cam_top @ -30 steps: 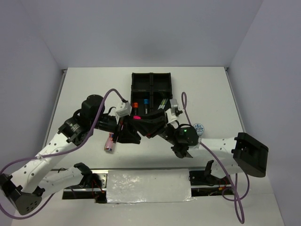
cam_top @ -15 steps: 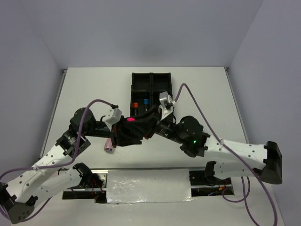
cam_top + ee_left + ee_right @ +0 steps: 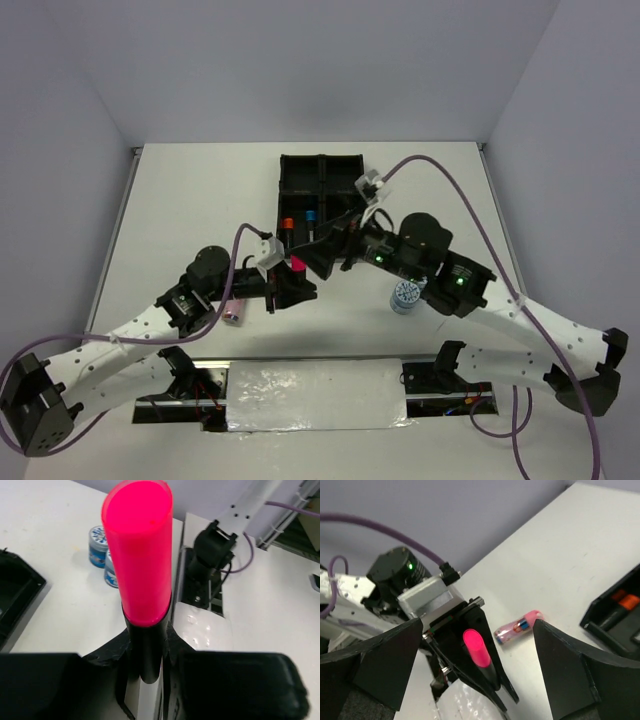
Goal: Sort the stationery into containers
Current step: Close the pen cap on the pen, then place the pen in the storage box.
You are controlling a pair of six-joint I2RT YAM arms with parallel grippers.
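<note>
Pink-capped highlighter (image 3: 140, 565) stands pinched by its black end alone in my left pincer (image 3: 145, 652), above the table (image 3: 180, 200) just short of the tray (image 3: 283, 185), while my right pincer (image 3: 331, 257) gapes wide facing it, so I judge a clumsy closing could lever it loose or knock our fingers together.

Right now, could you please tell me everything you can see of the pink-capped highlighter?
The pink-capped highlighter has a glossy fluorescent-pink cap, flat-ended, on a black barrel, seemingly plastic. The left gripper is shut on the barrel, fingers at both sides, cap jutting beyond them. It is held above the table near the black tray; nothing else seems to touch it.
</note>
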